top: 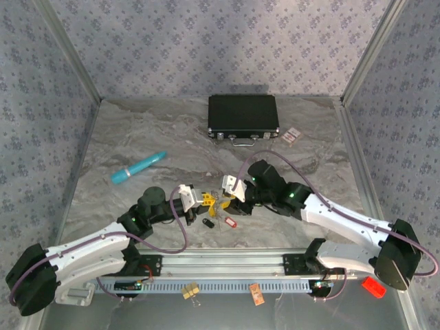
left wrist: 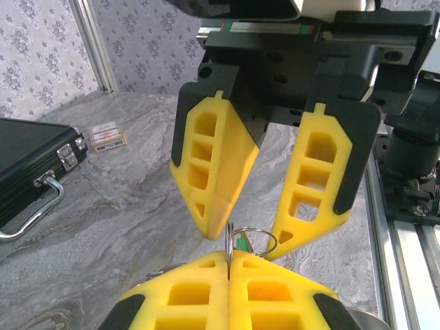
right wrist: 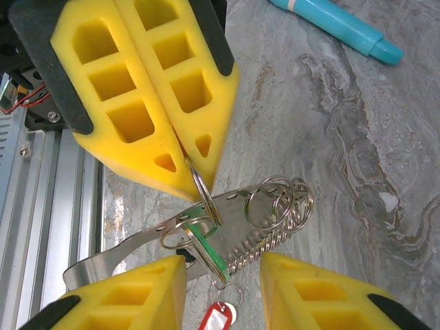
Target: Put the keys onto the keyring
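The step in hand is threading: 1 arm holds the keyring steady and the other works a key onto it. The left end effector (right wrist: 196, 175) is fully closed, its tips pinching the keyring (right wrist: 203, 196), which stands on edge well above the tabletop (right wrist: 330, 137). The right end effector (right wrist: 223, 260) faces it tip to tip, partly open and gripping nothing. The green key (right wrist: 208, 253) hangs in the gap between its fingers, directly below the left tips.

Judging from this, the next move calls for the right fingers to close on the green key and guide its hole along the wire. That needs fine alignment, since the wire is thin and the ring could twist in the pinch.

The keyring is thin grey wire with a cluster of smaller rings (right wrist: 285, 199) and a coil beside it. The red key (right wrist: 214, 320) lies just below the right fingers, and the dark key (top: 206, 223) lies nearer the left arm.
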Robot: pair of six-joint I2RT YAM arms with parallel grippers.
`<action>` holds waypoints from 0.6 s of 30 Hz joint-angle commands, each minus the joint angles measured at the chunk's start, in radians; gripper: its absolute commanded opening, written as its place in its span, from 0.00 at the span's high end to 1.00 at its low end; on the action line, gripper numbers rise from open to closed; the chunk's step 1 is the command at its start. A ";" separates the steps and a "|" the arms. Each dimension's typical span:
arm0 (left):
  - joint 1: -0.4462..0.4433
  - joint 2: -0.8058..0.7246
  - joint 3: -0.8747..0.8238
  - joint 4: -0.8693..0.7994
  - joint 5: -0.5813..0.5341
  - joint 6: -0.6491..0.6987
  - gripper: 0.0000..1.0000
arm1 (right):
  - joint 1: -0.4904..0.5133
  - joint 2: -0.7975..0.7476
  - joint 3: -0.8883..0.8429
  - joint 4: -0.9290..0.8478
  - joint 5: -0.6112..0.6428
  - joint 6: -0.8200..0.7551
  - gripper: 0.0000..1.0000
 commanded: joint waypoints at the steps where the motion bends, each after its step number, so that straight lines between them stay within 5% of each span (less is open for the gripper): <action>1: -0.006 -0.010 -0.004 0.070 0.033 -0.010 1.00 | -0.002 0.011 0.020 0.004 -0.045 0.010 0.70; 9: -0.007 -0.008 -0.004 0.089 0.032 0.001 1.00 | -0.001 0.065 0.049 -0.030 -0.109 0.017 0.95; 18: -0.006 0.011 -0.001 0.114 0.041 -0.001 1.00 | -0.006 0.076 0.066 -0.056 -0.072 0.013 0.89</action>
